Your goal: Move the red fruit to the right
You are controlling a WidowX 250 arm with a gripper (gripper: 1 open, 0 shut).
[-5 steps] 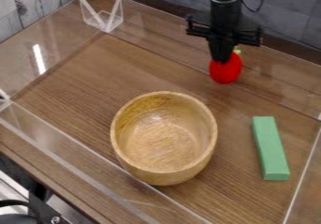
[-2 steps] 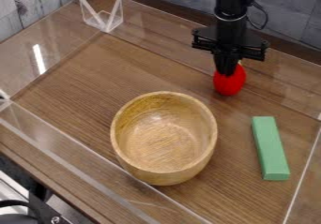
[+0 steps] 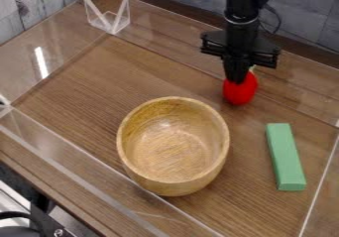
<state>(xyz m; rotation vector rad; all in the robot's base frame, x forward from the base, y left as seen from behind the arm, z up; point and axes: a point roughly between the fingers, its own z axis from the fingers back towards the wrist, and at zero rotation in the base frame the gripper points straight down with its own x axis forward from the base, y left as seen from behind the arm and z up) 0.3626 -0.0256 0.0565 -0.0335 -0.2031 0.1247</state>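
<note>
The red fruit (image 3: pixel 239 89) is small, matte and rounded, and it sits low over the wooden tabletop at the back right. My gripper (image 3: pixel 240 73) comes straight down onto its top, with the black fingers together on the fruit's upper part. The fruit's top is hidden by the fingers. I cannot tell whether the fruit rests on the table or hangs just above it.
A large wooden bowl (image 3: pixel 173 145) stands in the middle front. A green block (image 3: pixel 283 156) lies to the right of the bowl. Clear acrylic walls (image 3: pixel 54 58) ring the table, with a small clear stand (image 3: pixel 106 16) at the back left.
The gripper, with the red fruit in it, has shifted slightly right and toward the front since a second ago. Since 0.4 s ago it has barely moved.
</note>
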